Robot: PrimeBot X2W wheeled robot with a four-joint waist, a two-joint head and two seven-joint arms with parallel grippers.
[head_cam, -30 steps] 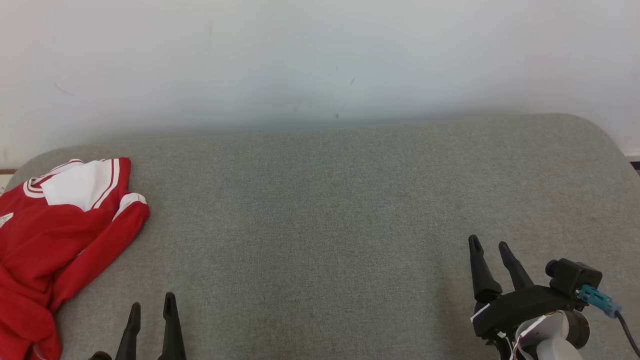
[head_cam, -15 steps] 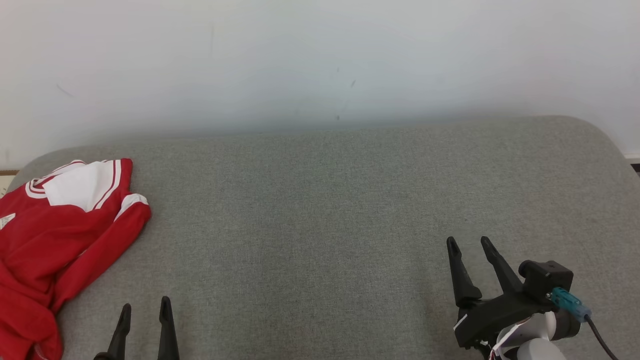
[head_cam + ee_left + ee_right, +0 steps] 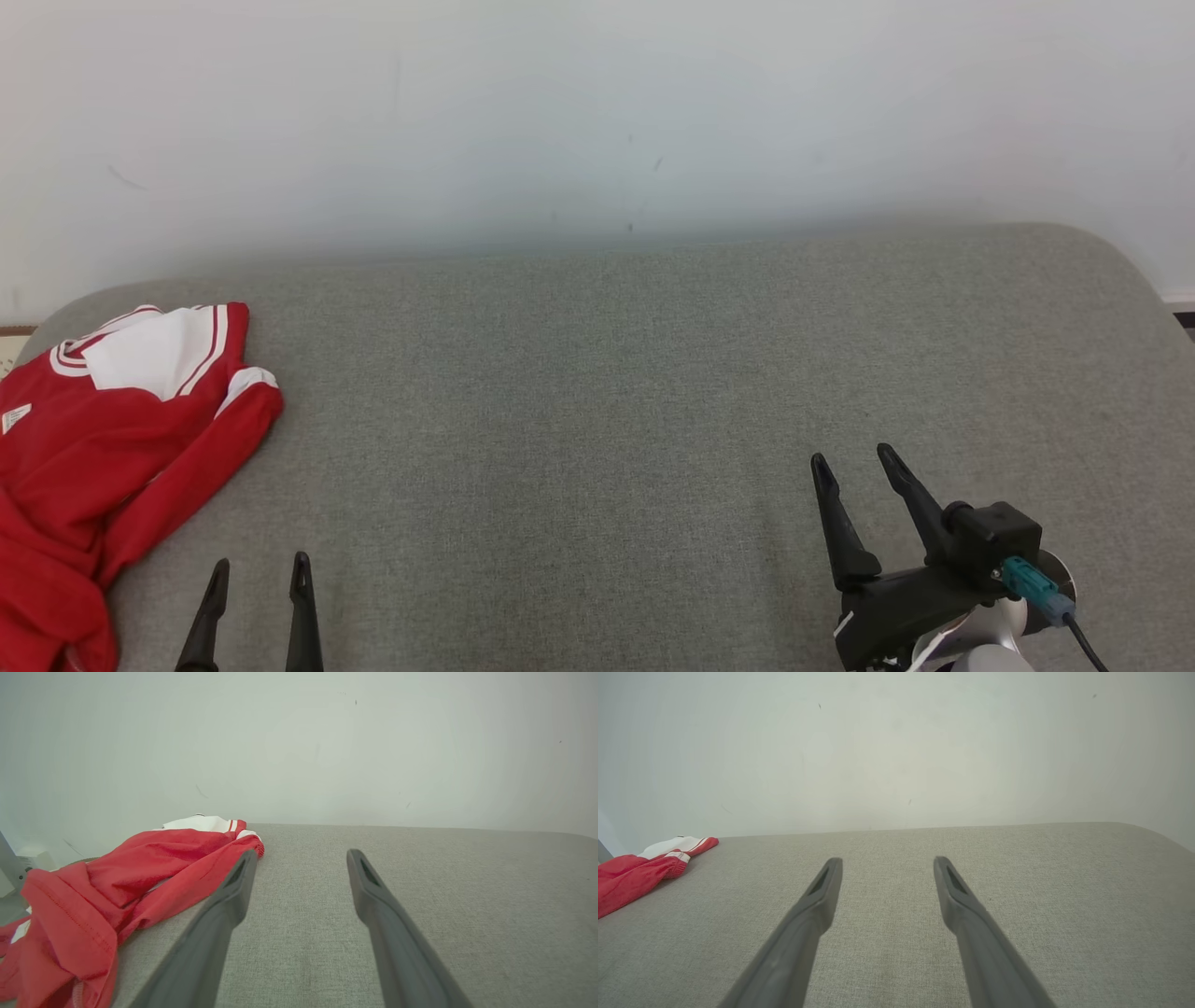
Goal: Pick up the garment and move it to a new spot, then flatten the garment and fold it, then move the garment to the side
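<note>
Located red jersey [image 3: 112, 439] with white collar panel and white-striped trim, crumpled in a heap at the left end of the grey fabric-covered surface [image 3: 597, 392], partly cut off by the left edge of the head view. Not flattened, not folded. Found left gripper [image 3: 261, 560] low at the near edge, just right of the jersey and clear of the cloth, fingers spread wide, holding nothing. Found right gripper [image 3: 852, 455] well apart toward the right side, likewise spread wide and empty, over bare fabric. Noted plain white wall [image 3: 597, 112] behind, lightly scuffed.
</note>
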